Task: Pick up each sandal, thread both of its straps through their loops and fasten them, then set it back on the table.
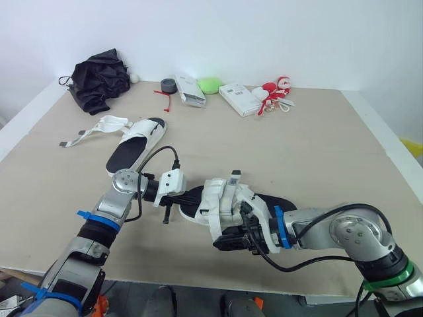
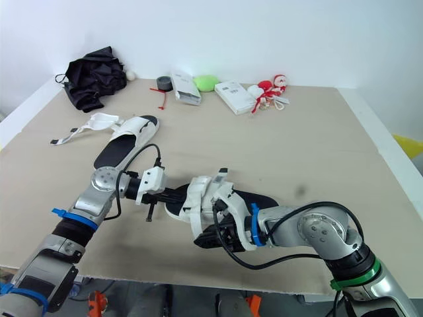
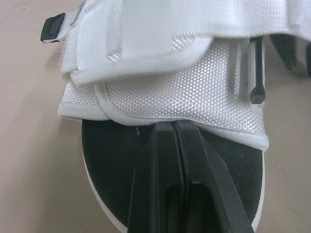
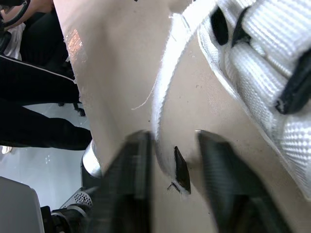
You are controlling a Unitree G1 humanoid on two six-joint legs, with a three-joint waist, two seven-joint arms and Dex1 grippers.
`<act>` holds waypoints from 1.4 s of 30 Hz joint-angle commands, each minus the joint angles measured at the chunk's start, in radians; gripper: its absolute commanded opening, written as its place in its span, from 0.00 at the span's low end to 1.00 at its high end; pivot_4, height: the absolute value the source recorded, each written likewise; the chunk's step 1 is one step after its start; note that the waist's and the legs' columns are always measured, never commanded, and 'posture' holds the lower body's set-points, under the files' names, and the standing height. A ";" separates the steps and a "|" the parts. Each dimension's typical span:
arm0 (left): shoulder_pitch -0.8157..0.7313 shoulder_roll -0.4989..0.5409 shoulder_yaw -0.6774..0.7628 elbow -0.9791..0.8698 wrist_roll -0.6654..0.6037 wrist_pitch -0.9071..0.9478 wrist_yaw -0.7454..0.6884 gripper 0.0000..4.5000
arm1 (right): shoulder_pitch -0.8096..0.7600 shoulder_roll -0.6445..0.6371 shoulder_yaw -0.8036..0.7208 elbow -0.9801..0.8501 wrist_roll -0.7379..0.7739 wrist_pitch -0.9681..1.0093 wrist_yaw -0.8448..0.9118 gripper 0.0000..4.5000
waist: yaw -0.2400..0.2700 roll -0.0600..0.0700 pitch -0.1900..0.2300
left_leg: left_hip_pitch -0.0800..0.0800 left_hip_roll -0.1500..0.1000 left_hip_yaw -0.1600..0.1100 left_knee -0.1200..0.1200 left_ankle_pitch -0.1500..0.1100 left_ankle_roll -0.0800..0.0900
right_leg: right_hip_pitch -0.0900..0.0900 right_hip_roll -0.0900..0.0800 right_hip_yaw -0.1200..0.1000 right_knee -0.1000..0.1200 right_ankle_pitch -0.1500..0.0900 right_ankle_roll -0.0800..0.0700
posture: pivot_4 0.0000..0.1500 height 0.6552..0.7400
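Two grippers meet at the near sandal (image 1: 228, 198), close to the front edge of the table (image 1: 317, 132), whose open tan top spreads right and beyond. The left gripper (image 3: 172, 127) is clenched, tips on the black footbed against the front strap (image 3: 184, 87). The right gripper (image 4: 170, 160) is spread, a white strap (image 4: 163, 97) running between its fingers. Farther left lies the second sandal (image 1: 135, 144), straps loose. A black cloth (image 1: 99, 79) sits by the white wall (image 1: 264, 33).

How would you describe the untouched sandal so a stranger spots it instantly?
On the table, look left, near the black cloth bundle. The white sandal there has straps splayed loose; the other sandal, by the front edge, has them wrapped across.
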 commanded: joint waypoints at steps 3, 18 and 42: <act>0.060 0.015 -0.064 0.055 0.069 0.043 -0.004 0.00 | -0.013 0.014 -0.063 -0.021 0.015 0.013 0.030 0.02 | -0.001 0.000 0.000 | 0.000 0.001 0.000 0.000 0.000 0.000 | 0.000 0.000 0.000 0.000 0.000 -0.003 | 1.00 0.98; 0.054 0.008 -0.068 0.058 0.068 0.046 0.000 0.00 | -0.284 0.161 -0.100 0.324 0.293 0.002 -0.242 0.02 | -0.005 0.002 0.000 | -0.001 0.000 0.000 0.000 0.000 0.000 | 0.000 0.000 0.000 0.000 0.001 -0.001 | 1.00 0.98; 0.064 0.011 -0.070 0.053 0.069 0.043 -0.003 0.00 | -0.246 0.194 -0.130 0.480 0.503 0.080 -0.480 0.02 | -0.005 0.003 0.000 | -0.002 -0.001 -0.002 0.000 0.000 0.001 | -0.001 -0.001 -0.001 0.000 0.001 -0.001 | 1.00 0.98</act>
